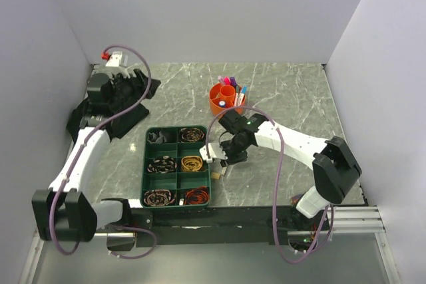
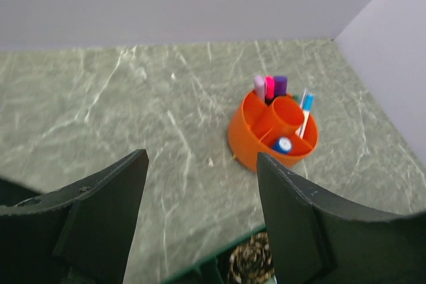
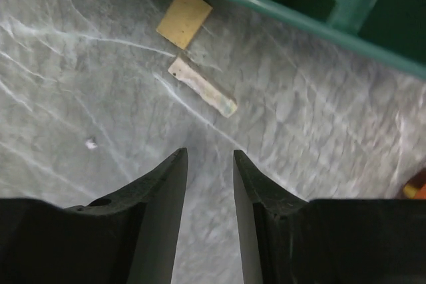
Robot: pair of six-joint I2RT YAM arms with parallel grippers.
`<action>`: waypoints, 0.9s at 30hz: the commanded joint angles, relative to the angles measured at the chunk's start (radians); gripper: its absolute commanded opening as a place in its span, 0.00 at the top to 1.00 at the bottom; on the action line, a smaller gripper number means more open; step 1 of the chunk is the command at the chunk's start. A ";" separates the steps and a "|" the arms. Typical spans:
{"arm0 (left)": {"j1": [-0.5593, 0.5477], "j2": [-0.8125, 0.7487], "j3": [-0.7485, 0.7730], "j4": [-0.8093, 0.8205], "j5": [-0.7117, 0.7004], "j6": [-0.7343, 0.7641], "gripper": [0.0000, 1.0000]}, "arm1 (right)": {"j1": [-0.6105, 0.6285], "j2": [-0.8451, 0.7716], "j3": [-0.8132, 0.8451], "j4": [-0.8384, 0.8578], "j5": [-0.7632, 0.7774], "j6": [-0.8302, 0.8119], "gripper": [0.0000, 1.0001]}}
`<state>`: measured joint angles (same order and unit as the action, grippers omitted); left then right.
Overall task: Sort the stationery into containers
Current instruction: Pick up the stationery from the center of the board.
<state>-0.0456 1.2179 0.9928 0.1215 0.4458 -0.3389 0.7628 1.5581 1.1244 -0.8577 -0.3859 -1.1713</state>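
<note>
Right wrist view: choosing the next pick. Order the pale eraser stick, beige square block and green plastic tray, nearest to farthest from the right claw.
1. Pale eraser stick, straight ahead of the right claw.
2. Beige square block, just beyond it, slightly left.
3. Green plastic tray, its rim behind the block.

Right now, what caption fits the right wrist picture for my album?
Open, empty right gripper above a beige block and a pale stick beside the green tray.
</note>
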 commanded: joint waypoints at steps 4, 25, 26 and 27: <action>0.042 -0.150 -0.068 -0.066 -0.042 0.028 0.27 | 0.032 -0.003 -0.081 0.150 0.041 -0.240 0.56; 0.161 -0.184 -0.079 -0.089 -0.050 0.029 0.25 | 0.090 0.142 -0.012 0.094 0.058 -0.374 0.93; 0.161 -0.182 -0.079 -0.086 -0.047 0.026 0.25 | 0.084 0.090 -0.009 0.065 0.059 -0.369 0.96; 0.161 -0.178 -0.079 -0.074 -0.039 0.026 0.25 | 0.073 0.056 0.001 0.045 0.058 -0.366 1.00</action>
<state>0.1108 1.0554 0.9215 0.0109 0.3946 -0.3115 0.8539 1.7203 1.0698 -0.7399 -0.3275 -1.5539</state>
